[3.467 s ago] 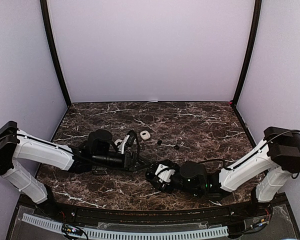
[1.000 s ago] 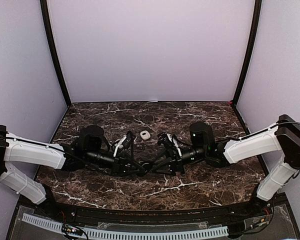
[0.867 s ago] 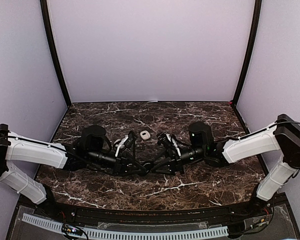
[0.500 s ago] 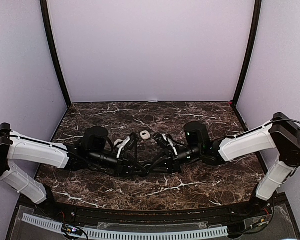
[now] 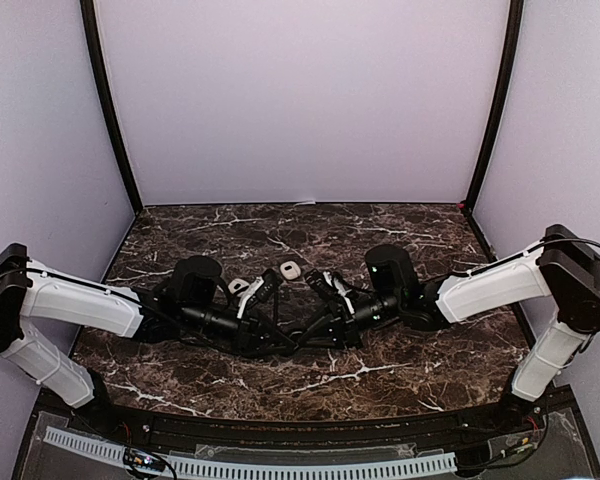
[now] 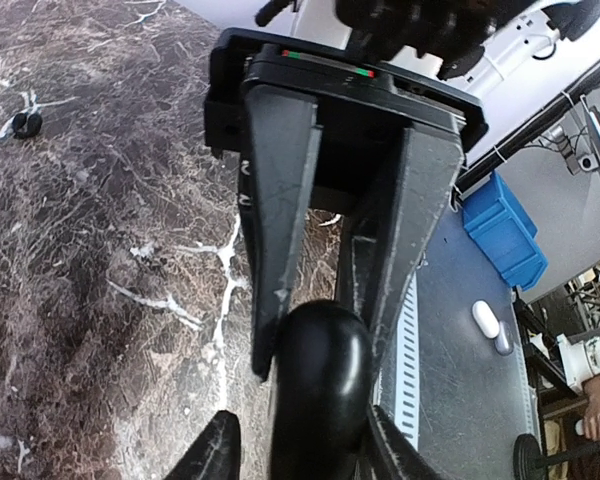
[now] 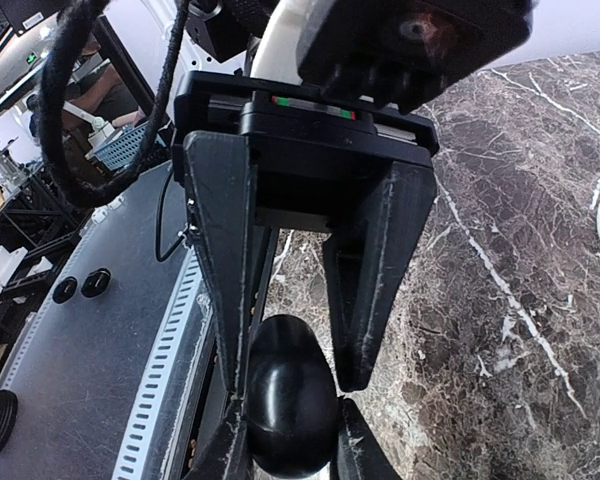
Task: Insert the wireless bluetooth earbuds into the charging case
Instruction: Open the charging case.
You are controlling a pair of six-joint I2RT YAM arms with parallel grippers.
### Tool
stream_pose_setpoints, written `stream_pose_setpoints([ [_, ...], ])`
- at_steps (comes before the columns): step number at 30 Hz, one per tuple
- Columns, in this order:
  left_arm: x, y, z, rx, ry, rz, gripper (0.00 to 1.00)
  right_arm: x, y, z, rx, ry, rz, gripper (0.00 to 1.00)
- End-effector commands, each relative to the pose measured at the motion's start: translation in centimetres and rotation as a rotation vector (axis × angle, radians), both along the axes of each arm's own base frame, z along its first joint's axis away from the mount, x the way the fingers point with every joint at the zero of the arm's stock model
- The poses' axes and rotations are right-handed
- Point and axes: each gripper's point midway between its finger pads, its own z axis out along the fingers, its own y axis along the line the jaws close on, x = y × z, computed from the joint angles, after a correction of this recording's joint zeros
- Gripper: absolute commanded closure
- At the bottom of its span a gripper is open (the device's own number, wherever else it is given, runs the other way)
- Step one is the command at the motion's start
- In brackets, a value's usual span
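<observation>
Right wrist: right claw (image 7: 291, 448) grips one black charging case (image 7: 290, 400); left claw (image 6: 302, 450) open around it.

I get soft, even light; the dark veined marble tabletop (image 5: 400, 240) looks dim. Wrist views blur up close, sheen on the glossy black pebble-shaped case (image 6: 320, 380).

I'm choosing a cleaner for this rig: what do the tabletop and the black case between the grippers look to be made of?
The tabletop has a dark brown stone look with white veins and a faint sheen. It could be real marble or a printed laminate; the pictures cannot settle which. The black case has a smooth, glossy, rounded shell with soft highlights, so it is probably moulded plastic.
</observation>
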Motion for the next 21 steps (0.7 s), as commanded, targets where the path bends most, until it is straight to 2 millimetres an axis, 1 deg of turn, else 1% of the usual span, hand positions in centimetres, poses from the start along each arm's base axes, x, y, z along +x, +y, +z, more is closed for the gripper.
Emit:
stream_pose_setpoints([
  [1, 0.5, -0.5, 1.2, -0.037, -0.019, 0.023, 0.53, 0.1, 0.4, 0.7, 0.039, -0.045, 0.001, 1.00],
  [5, 1.2, -0.2, 1.1, -0.040, -0.021, 0.069, 0.51, -0.3, 0.2, 1.0, 0.053, -0.047, 0.014, 1.00],
  [8, 1.9, 0.7, 1.3, -0.068, 0.011, 0.105, 0.50, -0.5, 0.1, 1.1, 0.057, -0.048, 0.021, 1.00],
  [14, 3.2, 2.4, 0.3, -0.064, 0.079, 0.186, 0.50, -0.6, 0.1, 1.1, 0.061, -0.050, 0.033, 1.00],
  [17, 3.3, 2.9, 0.2, -0.082, 0.101, 0.209, 0.50, -0.5, 0.3, 0.8, 0.054, -0.047, 0.028, 1.00],
  [21, 3.9, 3.5, -0.6, -0.060, 0.120, 0.265, 0.49, -0.4, 0.4, 0.7, 0.057, -0.049, 0.020, 1.00],
])
